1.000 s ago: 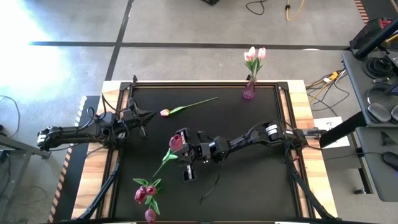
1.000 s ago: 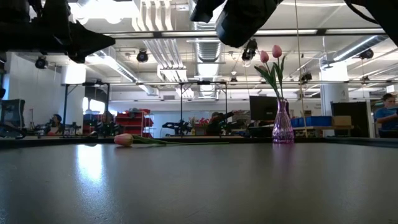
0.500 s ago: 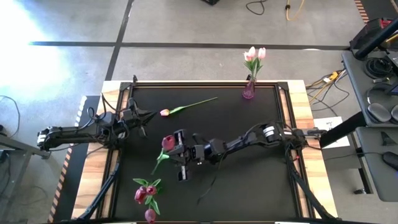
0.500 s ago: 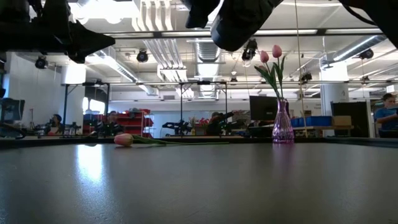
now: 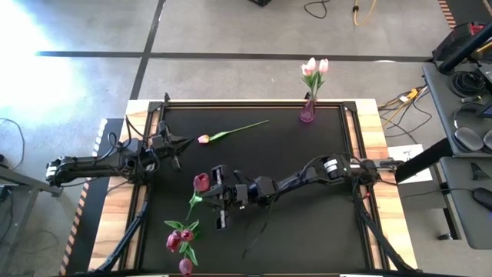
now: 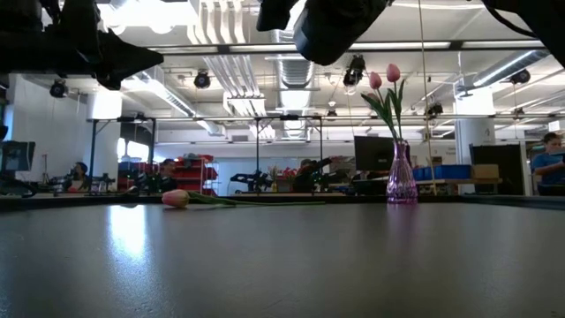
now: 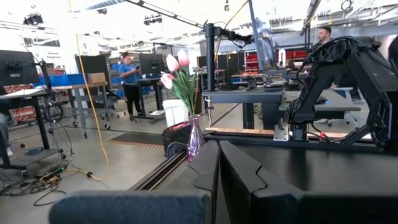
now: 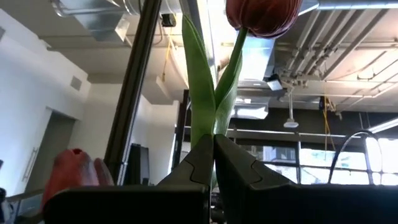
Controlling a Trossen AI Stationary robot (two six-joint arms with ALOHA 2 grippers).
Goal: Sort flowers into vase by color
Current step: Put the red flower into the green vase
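Above the mat's middle, right gripper (image 5: 217,194) jaws pinching magenta tulip (image 5: 201,182), stem upright, head uppermost

A: We're seeing grey concrete floor (image 5: 231,31) at twelve o'clock, crossed by dark tape lines (image 5: 231,55).

B: Yep, plus exposed ceiling ducts (image 6: 225,62) and red shelving (image 6: 190,172) behind our table.

A vase (image 5: 307,112) stands at the table's (image 5: 307,231) far edge, one tulip (image 5: 231,132) lying left of it.

Open-plan robotics lab, exposed ceiling ducts (image 6: 238,66), workbenches with monitors (image 7: 15,65), concrete floor (image 5: 231,77)
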